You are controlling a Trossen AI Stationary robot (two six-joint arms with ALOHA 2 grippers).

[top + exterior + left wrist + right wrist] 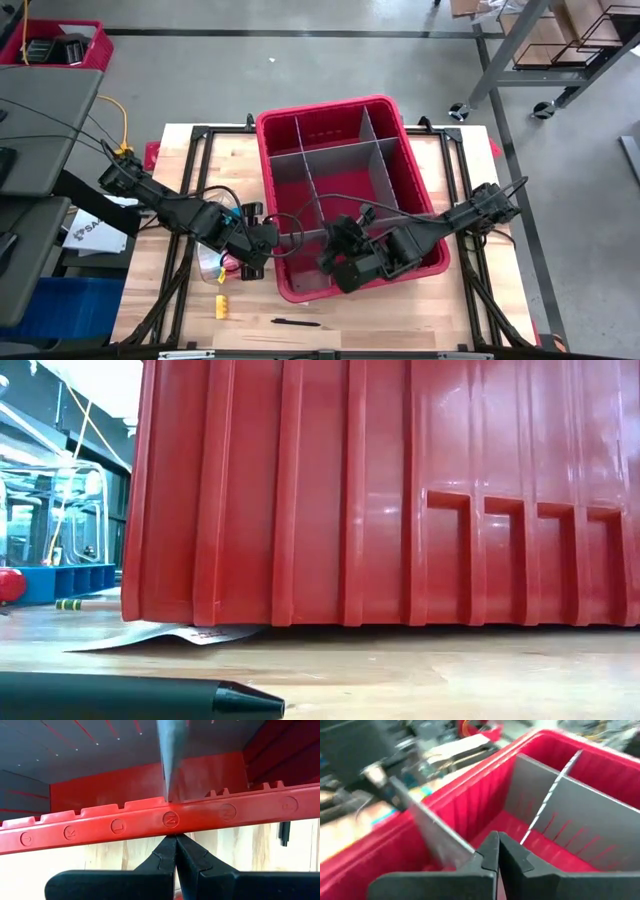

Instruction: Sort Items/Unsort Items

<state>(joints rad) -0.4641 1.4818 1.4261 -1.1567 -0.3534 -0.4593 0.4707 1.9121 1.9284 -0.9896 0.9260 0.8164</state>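
Note:
A yellow blocky piece [221, 303] and a thin dark pen [296, 322] lie on the wooden table in front of the red bin [340, 190]; the low view shows the pen [130, 698] close up. A few small coloured pieces [215, 265] lie under my left arm. My left gripper [175, 837] is shut at the outside of the bin's left near rim [170, 819]. My right gripper [497, 839] is shut over the bin's near part, beside a grey divider [435, 827]. Nothing shows between either pair of fingers. My left gripper's shut fingertips [167, 845] stand right at the outer edge of the bin's rim, slanting down from the table's left; I cannot tell whether they touch it. My right gripper's left finger [487, 851] stands at the end of the grey divider; whether it touches cannot be told.
Grey dividers [335, 160] split the bin into several compartments. A sheet of paper [170, 638] sticks out from under the bin. A blue tray [60, 580] and a red ball [8, 585] sit at the table's left. Another red crate [60, 45] stands on the floor beyond.

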